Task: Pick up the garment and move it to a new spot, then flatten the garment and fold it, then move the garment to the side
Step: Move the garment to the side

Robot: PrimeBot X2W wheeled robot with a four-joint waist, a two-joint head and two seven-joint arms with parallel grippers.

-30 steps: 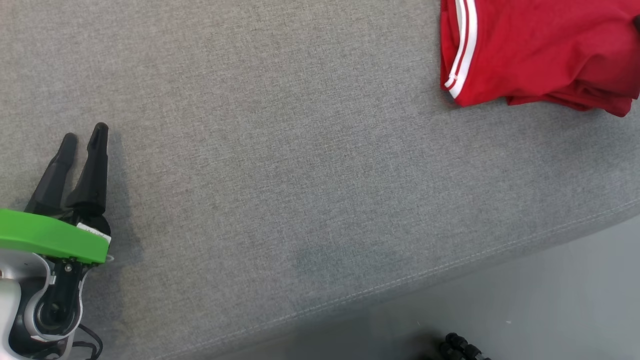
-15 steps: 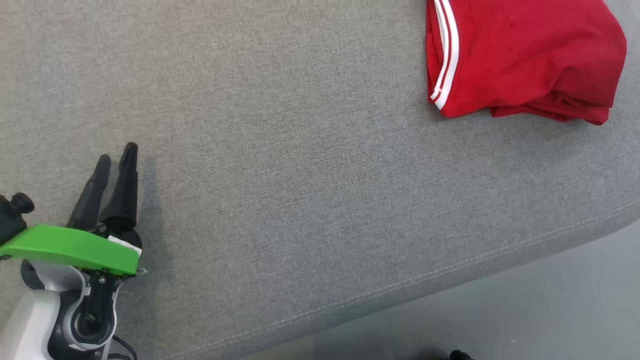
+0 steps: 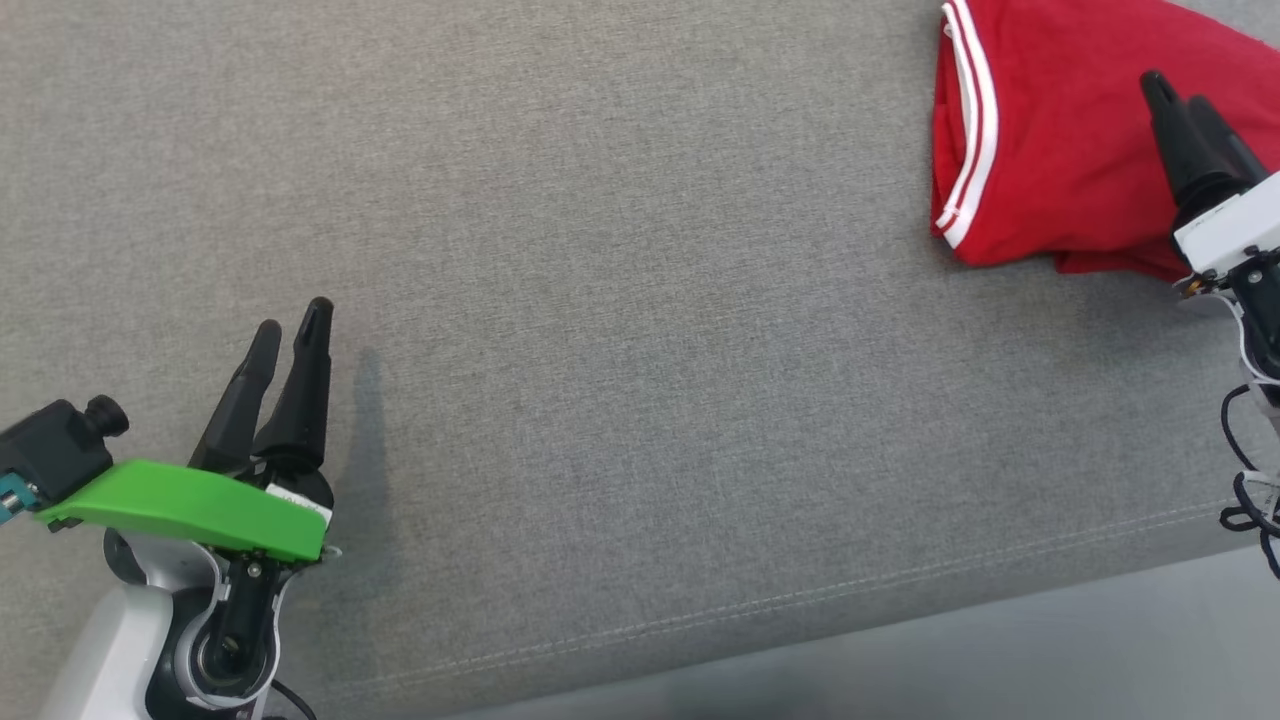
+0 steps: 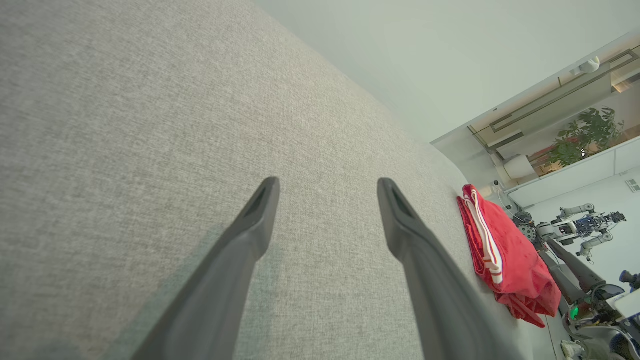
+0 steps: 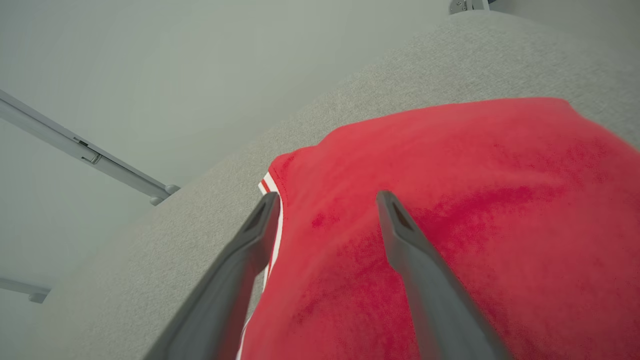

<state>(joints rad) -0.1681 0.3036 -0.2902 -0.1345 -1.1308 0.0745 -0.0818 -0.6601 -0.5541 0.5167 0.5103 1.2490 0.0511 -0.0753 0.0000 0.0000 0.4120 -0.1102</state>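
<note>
The garment (image 3: 1050, 150) is a red shirt with white stripes along one hem, folded into a bundle at the far right of the grey cushion (image 3: 620, 330). It also appears in the left wrist view, garment (image 4: 505, 255), and the right wrist view, garment (image 5: 450, 225). My right gripper (image 3: 1178, 90) hovers over the garment's right part, open, with nothing between its fingers; its jaws in the right wrist view stand apart above the cloth. My left gripper (image 3: 292, 330) is open over bare cushion at the lower left, far from the garment.
The cushion's stitched front edge (image 3: 800, 600) runs along the bottom, with grey floor (image 3: 1000, 670) below it. Dark cables (image 3: 1250, 470) hang from the right arm. Another robot (image 4: 580, 230) and a plant (image 4: 585, 135) stand in the distance.
The head camera has shifted, so the whole picture moved. My right gripper has come into view over the garment. The left gripper stays open.
</note>
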